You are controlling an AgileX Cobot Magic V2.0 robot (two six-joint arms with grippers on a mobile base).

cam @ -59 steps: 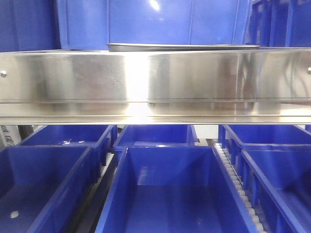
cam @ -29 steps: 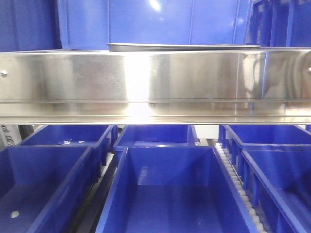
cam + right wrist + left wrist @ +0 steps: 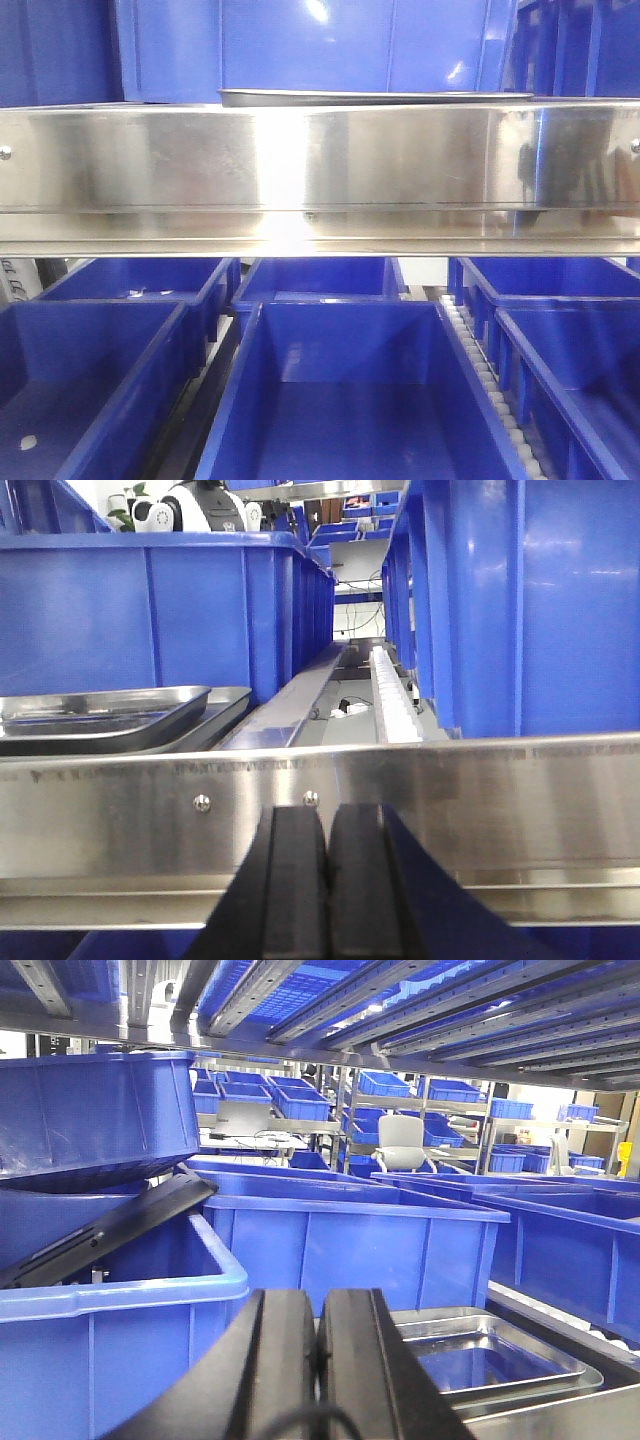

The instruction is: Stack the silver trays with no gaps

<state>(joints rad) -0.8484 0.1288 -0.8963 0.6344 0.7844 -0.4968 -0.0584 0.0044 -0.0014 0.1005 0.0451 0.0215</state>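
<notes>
The silver trays (image 3: 497, 1352) lie nested on the shelf just right of and beyond my left gripper (image 3: 318, 1305), which is shut with nothing in it. In the right wrist view the silver trays (image 3: 105, 717) sit up and to the left, behind the steel rail, with one rim showing outside the other. My right gripper (image 3: 328, 818) is shut and empty, low in front of that rail and apart from the trays. From the front only the trays' thin edge (image 3: 375, 97) shows above the rail; neither gripper shows there.
A broad mirrored steel rail (image 3: 320, 170) with screws runs across the shelf front (image 3: 480, 800). Blue bins stand behind the trays (image 3: 350, 1245), to the left (image 3: 110, 1300) and on the lower level (image 3: 340, 390). A white roller track (image 3: 392, 705) runs beside a tall blue bin (image 3: 510, 600).
Dark reflections on the right part of the rail have shifted in the front view. The tray edge has not moved.
</notes>
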